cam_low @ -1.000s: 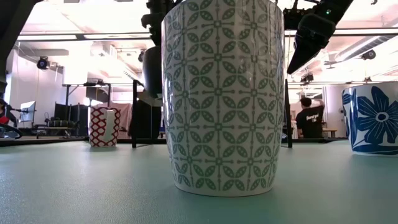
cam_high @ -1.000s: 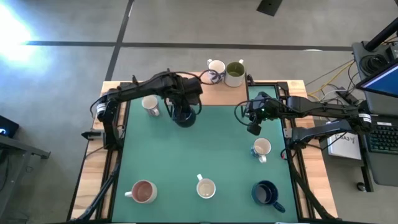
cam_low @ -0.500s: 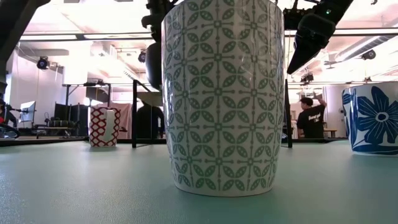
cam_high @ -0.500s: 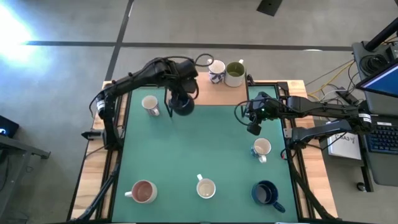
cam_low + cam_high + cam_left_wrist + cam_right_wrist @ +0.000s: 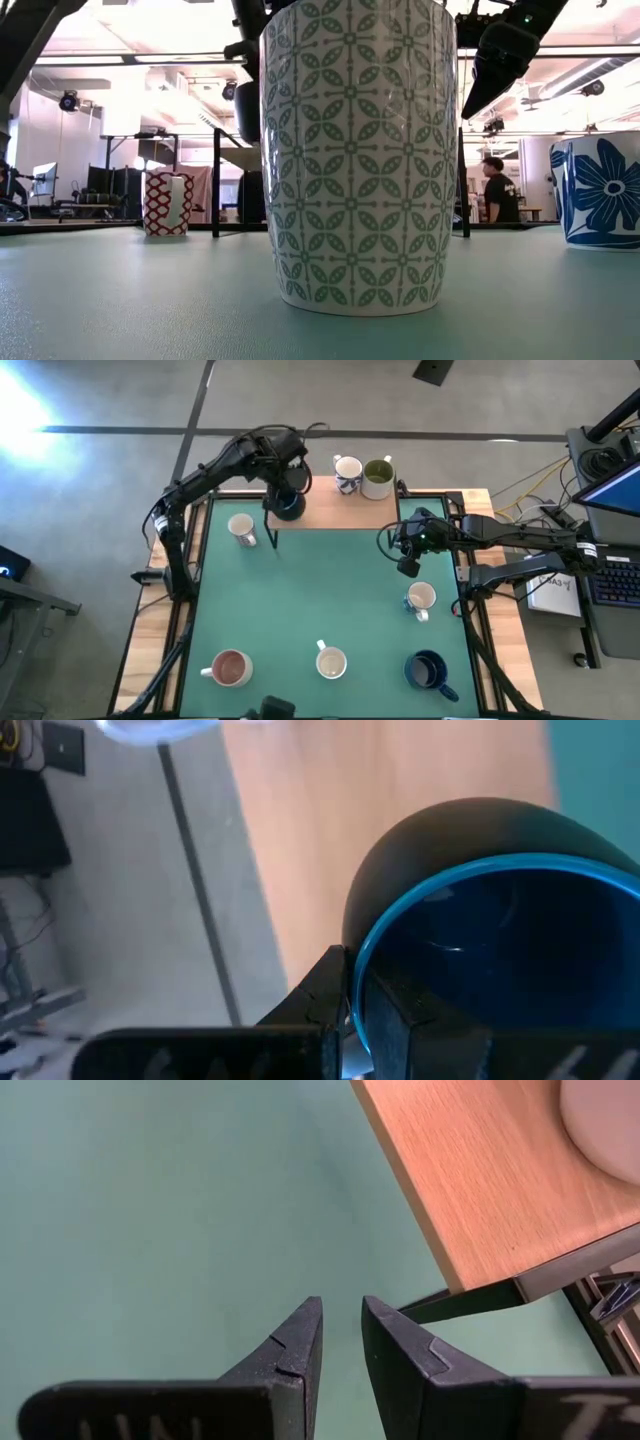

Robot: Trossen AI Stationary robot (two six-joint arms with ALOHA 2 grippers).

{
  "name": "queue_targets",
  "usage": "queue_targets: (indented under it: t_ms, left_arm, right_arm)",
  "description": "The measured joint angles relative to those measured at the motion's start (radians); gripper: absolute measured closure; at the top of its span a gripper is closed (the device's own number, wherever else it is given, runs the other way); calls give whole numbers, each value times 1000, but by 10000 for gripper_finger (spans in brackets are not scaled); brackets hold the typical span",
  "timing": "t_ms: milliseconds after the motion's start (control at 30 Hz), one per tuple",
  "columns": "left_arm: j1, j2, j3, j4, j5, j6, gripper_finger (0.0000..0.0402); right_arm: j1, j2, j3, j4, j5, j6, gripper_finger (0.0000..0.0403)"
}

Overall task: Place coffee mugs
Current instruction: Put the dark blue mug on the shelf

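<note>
My left gripper (image 5: 283, 488) is shut on a dark blue coffee mug (image 5: 287, 508), which hangs over the left part of the wooden shelf (image 5: 325, 512) at the table's far edge. On that shelf stand a white mug with a blue pattern (image 5: 347, 472) and an olive-green mug (image 5: 377, 477). My right gripper (image 5: 407, 565) hovers over the mat's right side, its fingers (image 5: 300, 1342) a narrow gap apart with nothing between them. On the green mat stand a cream mug (image 5: 241, 528), a white mug (image 5: 421, 598), a green-patterned mug (image 5: 331, 660), a pink-brown mug (image 5: 230, 668) and another dark blue mug (image 5: 428, 670). My left gripper pinches the dark blue mug's rim (image 5: 356, 960), with one finger (image 5: 392, 1012) inside the mug and the other (image 5: 322, 995) outside its wall. The fingers come slanting down from above. The mug hangs below them, lifted clear of the shelf, its mouth tilted toward the wrist.
The green-patterned mug (image 5: 350, 150) fills the middle of the low view, with a blue-flowered mug (image 5: 600, 190) to its right and a red-patterned one (image 5: 167, 203) far left. A person (image 5: 498, 190) stands in the room behind. A desk with a laptop (image 5: 610, 490) stands beside the table's right edge.
My left gripper has carried the dark blue mug from over the mat's far part toward the table's far edge and up, to over the wooden shelf, rolling its wrist on the way. It stays shut on the mug.
</note>
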Motion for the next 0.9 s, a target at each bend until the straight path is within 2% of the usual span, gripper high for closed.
queue_targets:
  t_ms: [300, 633, 900]
  left_arm:
    - [80, 0, -14, 36, 12, 25, 396]
    - [107, -1, -22, 49, 24, 19, 396]
    - [151, 66, -5, 71, 9, -15, 384]
  right_arm:
    - [0, 0, 0, 0, 0, 0, 339]
    - [0, 0, 0, 0, 0, 0, 339]
    - [0, 0, 0, 0, 0, 0, 339]
